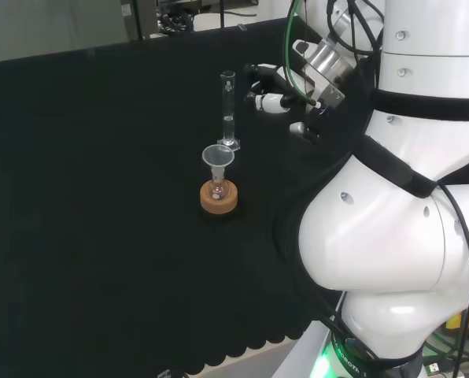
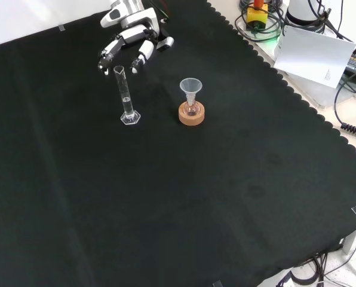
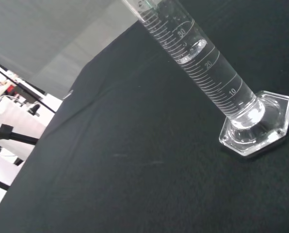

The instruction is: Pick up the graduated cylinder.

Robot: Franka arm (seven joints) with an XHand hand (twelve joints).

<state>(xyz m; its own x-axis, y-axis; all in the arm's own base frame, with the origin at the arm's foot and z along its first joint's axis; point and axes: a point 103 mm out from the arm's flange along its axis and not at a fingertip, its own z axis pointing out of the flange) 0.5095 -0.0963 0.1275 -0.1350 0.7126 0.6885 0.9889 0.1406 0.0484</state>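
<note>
The graduated cylinder (image 2: pixel 126 95) is being approached; the hand (image 2: pixel 127 42), fingers spread apart, must be closed round its tube.

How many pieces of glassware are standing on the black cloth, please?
3 that I can make out: the graduated cylinder below the hand in the front view, and to its right a small flask on a cork ring, with a funnel in its neck.

on my black cloth (image 2: pixel 226 197) a small flask (image 2: pixel 192 110) sits upright in a cork ring (image 2: pixel 191 115), a clear funnel (image 2: pixel 190 87) in its neck. in my front view a white sheet (image 2: pixel 315 52) lies past the cloth's scalloped edge.
</note>
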